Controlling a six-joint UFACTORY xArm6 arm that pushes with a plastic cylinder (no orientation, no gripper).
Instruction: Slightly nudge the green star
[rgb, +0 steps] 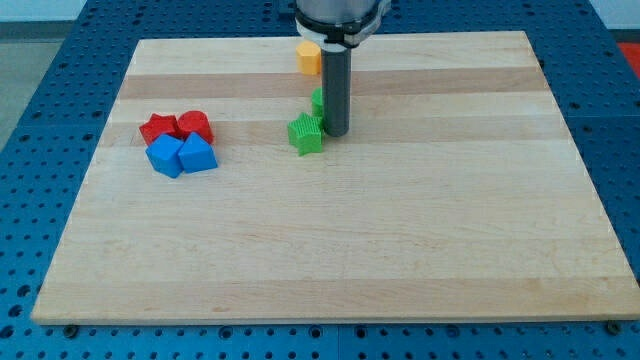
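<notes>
While our tip rests just right of the green star, near the middle of the wooden board, the rod has nothing to clench and holds nothing.
We count two green blocks, the star and a second green block half hidden behind the rod, one yellow block at the far edge, and at the left two red blocks with two blue blocks clustered together.
</notes>
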